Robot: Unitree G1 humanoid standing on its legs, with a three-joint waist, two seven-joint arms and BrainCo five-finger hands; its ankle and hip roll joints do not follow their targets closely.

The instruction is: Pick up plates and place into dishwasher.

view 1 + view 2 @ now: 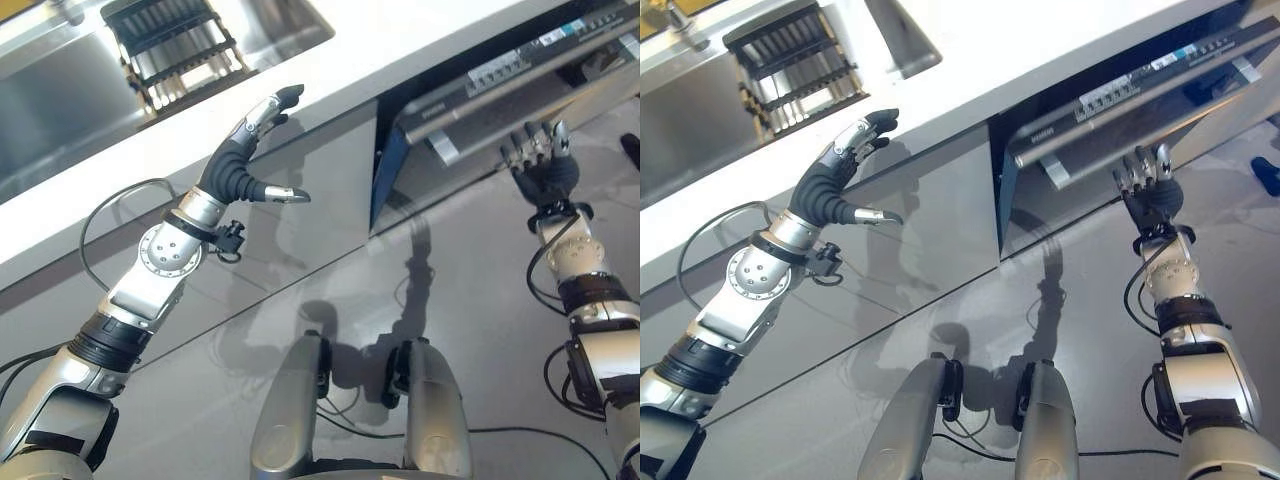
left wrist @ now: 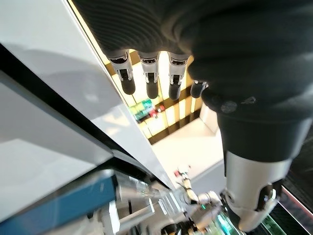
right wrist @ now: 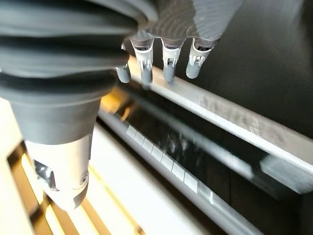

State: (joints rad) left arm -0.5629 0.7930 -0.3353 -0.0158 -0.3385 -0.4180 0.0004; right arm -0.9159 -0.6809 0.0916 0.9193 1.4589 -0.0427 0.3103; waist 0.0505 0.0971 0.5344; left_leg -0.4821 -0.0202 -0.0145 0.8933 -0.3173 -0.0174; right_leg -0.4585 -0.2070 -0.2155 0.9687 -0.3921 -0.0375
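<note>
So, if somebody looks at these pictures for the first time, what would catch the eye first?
Probably the two raised arms. The left hand reaches up with straight fingers to the edge of the white countertop, just below the sink with its dark dish rack. On the robot's right, the right hand, fingers also straight, is at the partly lowered dishwasher door, with the dark opening behind it.

A white surface (image 1: 420, 50) is seen over grey cabinet fronts (image 1: 300, 190). A steel sink (image 1: 60, 90) with a dark rack (image 1: 175, 45) is set in. Glossy grey floor (image 1: 480, 330) is lit brightly.
</note>
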